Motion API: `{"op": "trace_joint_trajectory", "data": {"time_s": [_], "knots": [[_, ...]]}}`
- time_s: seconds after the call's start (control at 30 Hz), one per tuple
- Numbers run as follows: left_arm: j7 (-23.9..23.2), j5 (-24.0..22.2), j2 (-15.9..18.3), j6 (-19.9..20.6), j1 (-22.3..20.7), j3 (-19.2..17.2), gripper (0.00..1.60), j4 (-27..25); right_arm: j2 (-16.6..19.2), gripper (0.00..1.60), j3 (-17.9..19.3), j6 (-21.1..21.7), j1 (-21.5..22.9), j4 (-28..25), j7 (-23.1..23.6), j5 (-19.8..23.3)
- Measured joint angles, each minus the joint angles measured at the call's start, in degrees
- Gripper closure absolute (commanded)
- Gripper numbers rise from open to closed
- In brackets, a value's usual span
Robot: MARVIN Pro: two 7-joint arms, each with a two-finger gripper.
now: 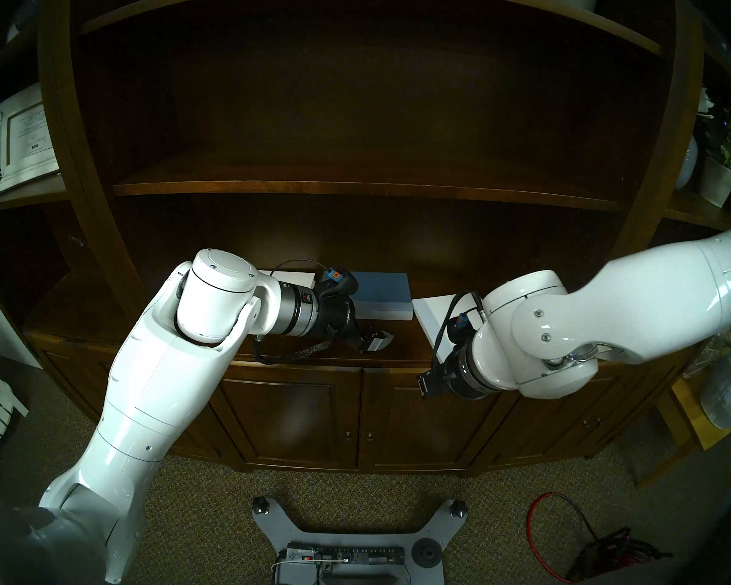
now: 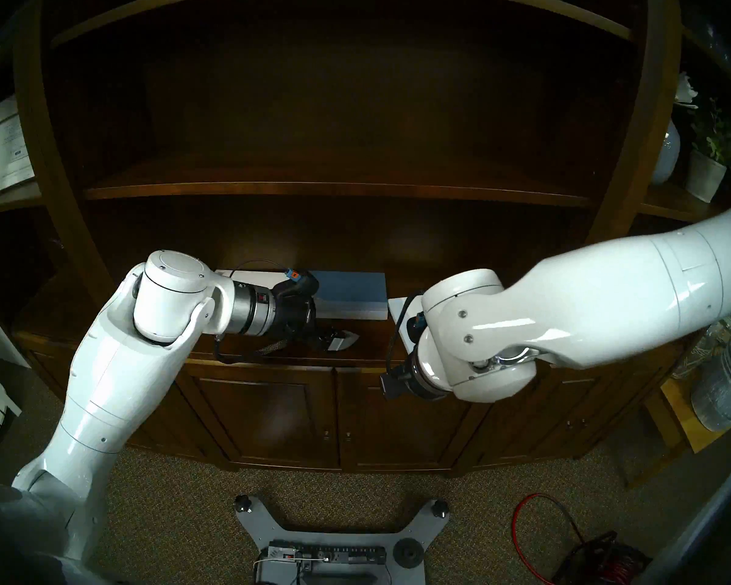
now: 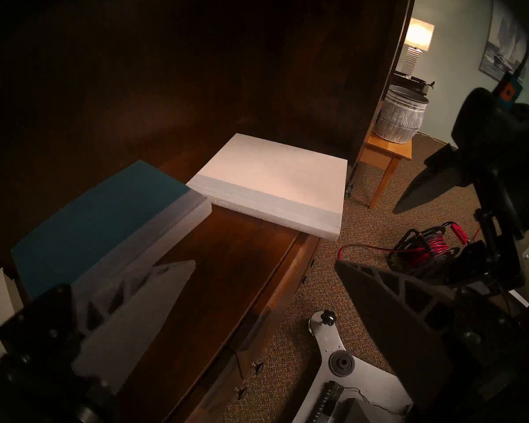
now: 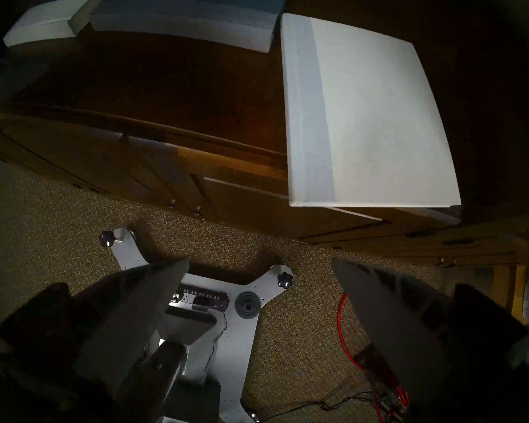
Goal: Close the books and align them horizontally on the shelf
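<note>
Three closed books lie flat on the dark-brown shelf (image 1: 397, 339). The blue book (image 1: 380, 290) with a pale spine strip is in the middle. A white book (image 1: 292, 278) lies to its left, partly behind my left wrist. The white book with a grey-blue strip (image 4: 379, 114) lies to its right, turned and overhanging the shelf's front edge; it also shows in the left wrist view (image 3: 272, 175). My left gripper (image 3: 264, 262) is open and empty, well above the shelf in front of the blue book (image 3: 98, 218). My right gripper (image 4: 260, 260) is open and empty, over the carpet in front of the cabinet.
A thinner upper board (image 1: 355, 189) overhangs the shelf. Cabinet doors (image 1: 292, 419) are below it. The robot base (image 1: 338, 546) and a red cable reel (image 1: 600, 559) are on the carpet. A side table with a grey pot (image 3: 400, 117) stands right of the bookcase. A framed picture (image 1: 22, 136) is at far left.
</note>
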Motion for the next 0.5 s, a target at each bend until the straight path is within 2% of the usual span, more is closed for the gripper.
{"op": "trace_joint_trajectory", "data": {"time_s": [0.3,0.5], "knots": [[-0.01,0.04,-0.03,0.0,-0.01,0.0,0.0,0.0,-4.54,0.0,0.43,0.01,-2.09,4.99,-0.97,0.46],[-0.01,0.07,-0.04,0.0,-0.01,-0.01,0.0,0.0,-7.82,0.0,1.18,1.68,-2.79,8.9,-1.62,1.47]]}}
